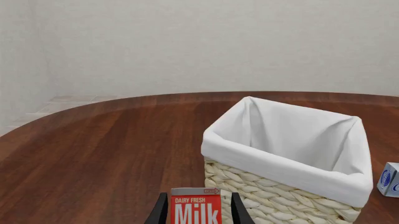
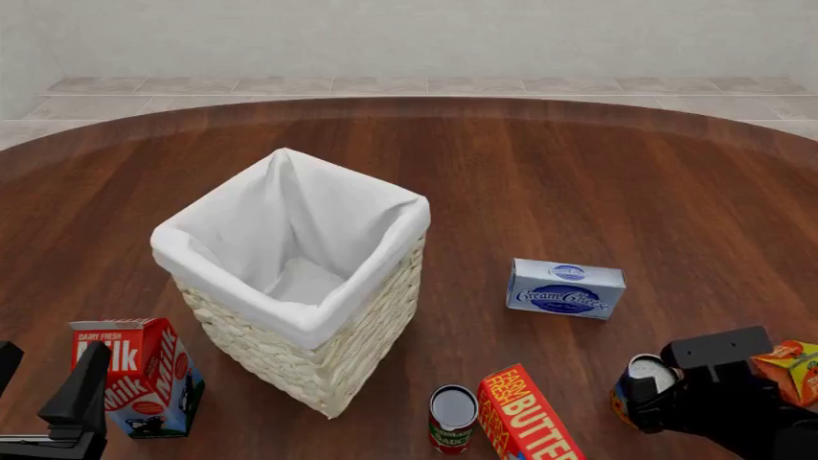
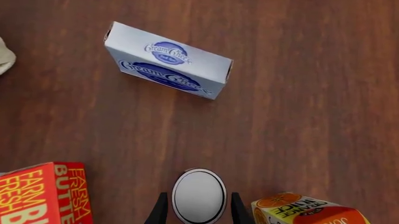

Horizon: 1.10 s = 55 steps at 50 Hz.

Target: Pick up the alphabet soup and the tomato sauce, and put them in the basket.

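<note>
Right wrist view: alphabet soup (image 3: 199, 196) sits between right claw (image 3: 198, 210) fingers.

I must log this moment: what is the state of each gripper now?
Left gripper: open, its fingers either side of the milk carton, not closed on it.
Right gripper: open around the alphabet soup.

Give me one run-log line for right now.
right gripper: straddling alphabet soup, on table | left gripper: idle by milk carton | tomato sauce: on table | basket: empty
</note>
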Each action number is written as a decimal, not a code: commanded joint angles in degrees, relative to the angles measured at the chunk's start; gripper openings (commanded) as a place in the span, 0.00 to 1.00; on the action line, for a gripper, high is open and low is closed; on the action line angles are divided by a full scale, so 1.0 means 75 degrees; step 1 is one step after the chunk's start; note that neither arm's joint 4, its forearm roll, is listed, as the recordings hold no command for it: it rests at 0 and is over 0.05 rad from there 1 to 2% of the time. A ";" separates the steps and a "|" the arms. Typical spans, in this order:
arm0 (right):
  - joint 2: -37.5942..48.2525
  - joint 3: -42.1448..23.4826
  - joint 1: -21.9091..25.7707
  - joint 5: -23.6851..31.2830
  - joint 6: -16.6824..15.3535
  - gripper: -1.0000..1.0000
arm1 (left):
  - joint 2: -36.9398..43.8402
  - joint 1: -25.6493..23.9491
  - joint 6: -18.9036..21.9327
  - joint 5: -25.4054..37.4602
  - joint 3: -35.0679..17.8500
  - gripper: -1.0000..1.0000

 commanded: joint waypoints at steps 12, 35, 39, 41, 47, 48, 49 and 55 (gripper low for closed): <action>0.0608 0.0030 0.0017 -0.0161 0.0076 1.00 | 0.0000 0.0000 0.0000 0.0000 0.0000 1.00; 0.0903 0.0026 -0.0038 -0.0364 -0.0030 0.00 | 0.0000 0.0000 0.0000 0.0000 0.0000 1.00; 0.0884 -0.0032 -0.0048 -0.0318 -0.0061 0.00 | 0.0000 0.0000 0.0000 0.0000 0.0000 1.00; 0.0903 -0.0031 -0.0053 -0.0335 -0.0074 0.00 | 0.0000 0.0000 0.0000 0.0000 0.0000 1.00; 0.0861 -0.0058 -0.0003 -0.0310 -0.0067 0.00 | 0.0000 0.0000 0.0000 0.0000 0.0000 1.00; 0.0844 -0.0059 0.0000 -0.0294 -0.0066 0.00 | 0.0000 0.0000 0.0000 0.0000 0.0000 1.00; 0.0802 -0.0068 -0.0005 -0.0262 -0.0080 0.00 | 0.0000 0.0000 0.0000 0.0000 0.0000 1.00; 0.0357 -0.0147 0.0132 0.0145 0.0030 0.00 | 0.0000 0.0000 0.0000 0.0000 0.0000 1.00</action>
